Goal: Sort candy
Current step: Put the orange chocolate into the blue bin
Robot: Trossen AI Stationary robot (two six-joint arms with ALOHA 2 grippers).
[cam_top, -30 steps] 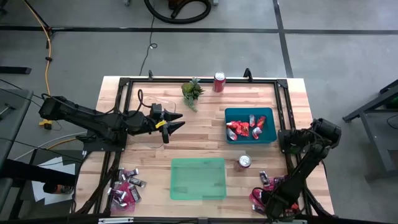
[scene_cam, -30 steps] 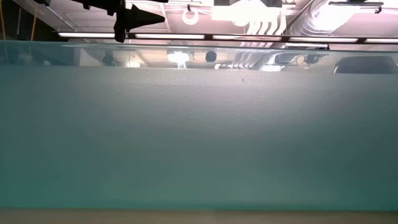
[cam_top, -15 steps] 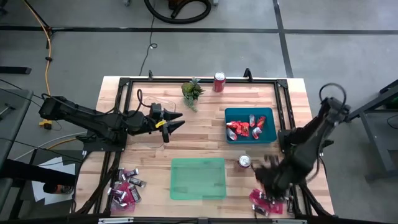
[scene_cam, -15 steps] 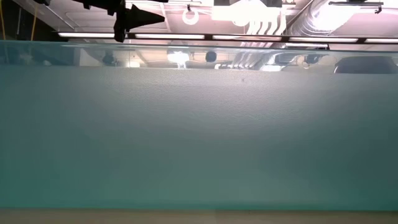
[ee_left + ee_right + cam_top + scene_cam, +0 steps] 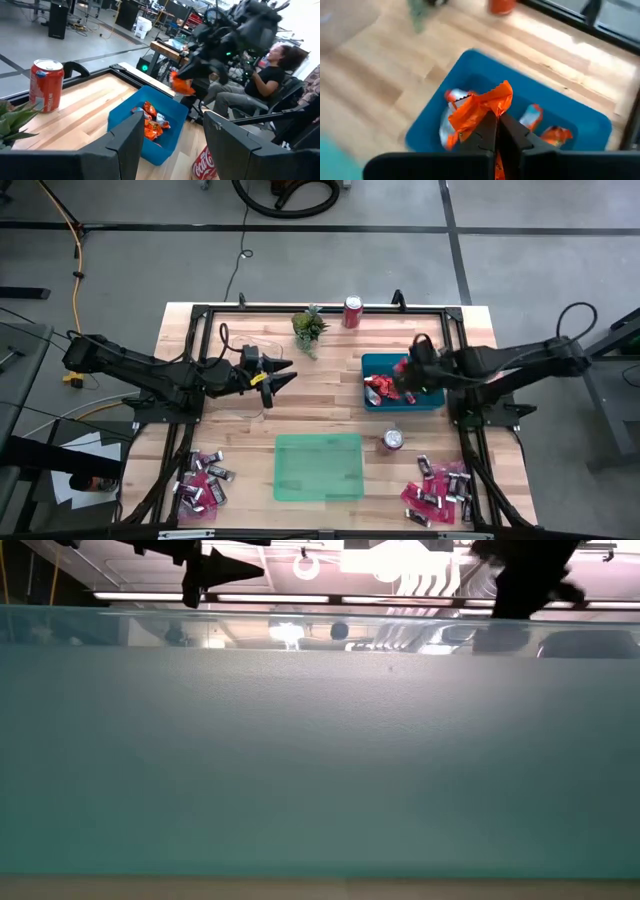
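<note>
My right gripper (image 5: 498, 121) hovers above the blue tray (image 5: 400, 358) at the table's right, shut on a bright red-orange candy packet (image 5: 481, 109); the left wrist view shows the same packet (image 5: 182, 86) above the tray. Several red-orange packets (image 5: 150, 125) lie in the tray. Heaps of pink-red packets and dark bars lie at the near left (image 5: 202, 482) and near right (image 5: 437, 486). My left gripper (image 5: 284, 377) hangs open above the table's left middle, holding nothing. My right gripper pinches the red-orange packet between its two fingers by one end (image 5: 489, 115). The rest of the packet sticks out crumpled past the fingertips. It is lifted clear, above the blue tray's inside.
A green tray (image 5: 318, 467) lies at the near middle and its wall (image 5: 320, 760) fills the low view. Red soda cans stand at the far edge (image 5: 352, 310) and beside the green tray (image 5: 393, 440). A small plant (image 5: 308, 326) stands at the far middle. A person (image 5: 265, 75) sits beyond the table.
My right arm has risen from the near-right candy heap and swung toward the far edge, ending above the blue tray with the red-orange packet in its fingers. The left arm has kept still.
</note>
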